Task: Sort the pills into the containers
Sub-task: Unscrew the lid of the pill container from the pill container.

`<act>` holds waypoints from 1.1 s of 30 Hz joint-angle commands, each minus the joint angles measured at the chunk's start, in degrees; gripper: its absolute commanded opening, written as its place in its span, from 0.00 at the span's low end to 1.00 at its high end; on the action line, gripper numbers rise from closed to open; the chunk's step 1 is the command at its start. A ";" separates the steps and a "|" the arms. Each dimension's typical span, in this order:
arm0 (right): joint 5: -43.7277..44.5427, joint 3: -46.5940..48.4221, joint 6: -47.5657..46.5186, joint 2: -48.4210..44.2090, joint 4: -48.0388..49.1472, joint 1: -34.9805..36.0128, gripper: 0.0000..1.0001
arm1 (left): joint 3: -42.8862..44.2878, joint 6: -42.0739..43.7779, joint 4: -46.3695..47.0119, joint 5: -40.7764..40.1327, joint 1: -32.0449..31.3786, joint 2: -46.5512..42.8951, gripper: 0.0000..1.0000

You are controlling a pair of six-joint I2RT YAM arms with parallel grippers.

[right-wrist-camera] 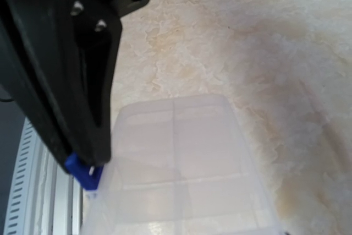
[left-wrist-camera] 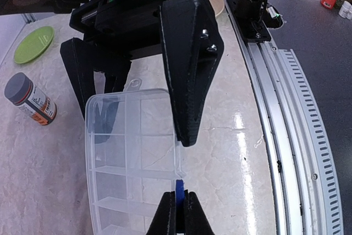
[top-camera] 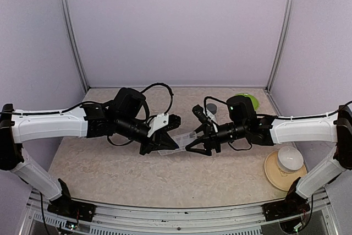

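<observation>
The clear pill box (top-camera: 184, 137) is held up above the table's middle between both grippers. In the left wrist view its compartments (left-wrist-camera: 132, 158) look empty. My left gripper (left-wrist-camera: 179, 195) is shut on the box's small blue latch (left-wrist-camera: 179, 186) and holds it at the box's near-side edge. It also shows in the top view (top-camera: 171, 146). My right gripper (top-camera: 199, 149) is open wide with the box's end between its jaws. One of its fingers (left-wrist-camera: 187, 81) touches the box's edge just beside the latch. The right wrist view shows my left gripper's fingers, the latch (right-wrist-camera: 82, 171) and the box (right-wrist-camera: 181, 158).
A pill bottle (left-wrist-camera: 30, 100) with a grey cap lies beyond the box. A green plate (top-camera: 246, 99) sits at the back right. A white bowl (top-camera: 290, 159) on a tan plate (top-camera: 275, 175) stands at the right front. A metal rail (left-wrist-camera: 286, 136) runs along the table's near edge.
</observation>
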 commanded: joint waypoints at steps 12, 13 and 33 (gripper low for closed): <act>2.65 -1.08 -0.03 3.26 7.82 -0.12 0.24 | 0.98 -1.16 1.89 -3.39 0.23 2.24 0.00; 3.02 -1.20 -0.14 3.83 8.59 -0.17 0.25 | 0.87 -1.31 2.20 -4.15 0.22 2.42 0.00; 1.25 -1.11 -2.05 13.82 15.47 -4.22 1.00 | -3.87 -3.49 9.80 -13.91 0.48 6.50 0.00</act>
